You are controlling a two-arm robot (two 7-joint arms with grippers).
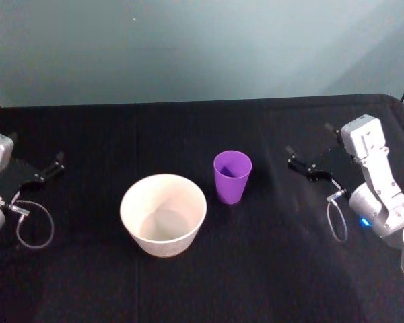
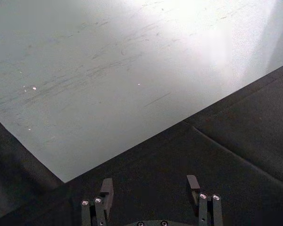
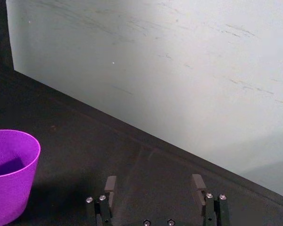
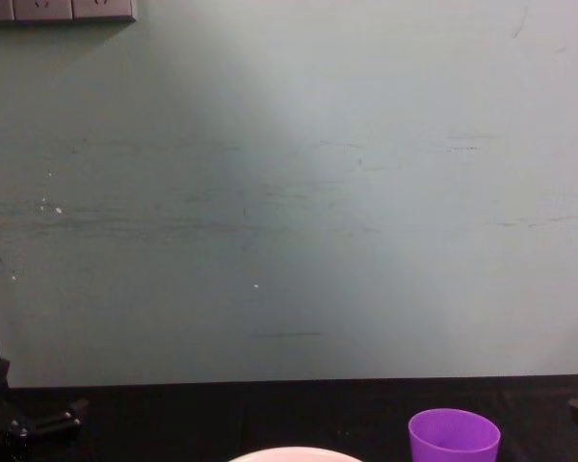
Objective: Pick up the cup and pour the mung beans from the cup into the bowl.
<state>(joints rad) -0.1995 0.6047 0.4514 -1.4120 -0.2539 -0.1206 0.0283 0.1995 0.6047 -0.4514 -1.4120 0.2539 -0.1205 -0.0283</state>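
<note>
Gaping wide and empty, right gripper (image 3: 153,182) near cup (image 1: 232,176); left gripper (image 2: 150,182) likewise.

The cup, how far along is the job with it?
Nothing looks done: the cup stands upright beside the bowl, whose inside is bare. Nothing is in hand; the right gripper and left gripper are open, apart from both. Grasping, lifting and pouring all remain.

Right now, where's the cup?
In the head view, the cup stands upright mid-table, just right of the bowl, with the right gripper farther to its right.
</note>
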